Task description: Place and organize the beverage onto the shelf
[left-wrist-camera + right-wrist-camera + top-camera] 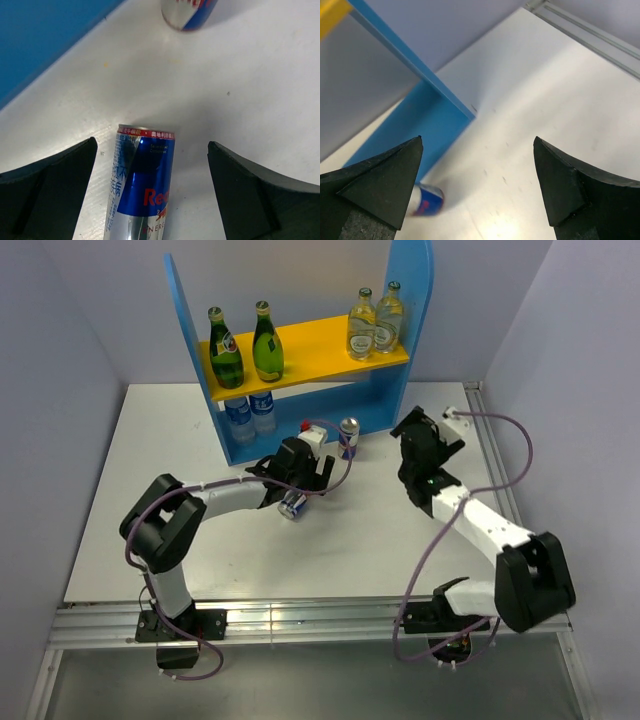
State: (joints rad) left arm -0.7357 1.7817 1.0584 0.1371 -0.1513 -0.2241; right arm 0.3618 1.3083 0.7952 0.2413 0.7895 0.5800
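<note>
- Two shiny blue-and-silver cans: the lying can (pixel 142 185), bottom cut off, rests on the table (pixel 400 530) between the spread fingers of the left claw (pixel 151 147).
- The standing can (pixel 348 437) is by the shelf's (pixel 310 345) near edge.
- Right claw (pixel 477 140) gapes, empty.

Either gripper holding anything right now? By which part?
Nothing is held. The left gripper is open around a can lying on the table, with gaps on both sides of it. The right gripper is open and empty.
</note>
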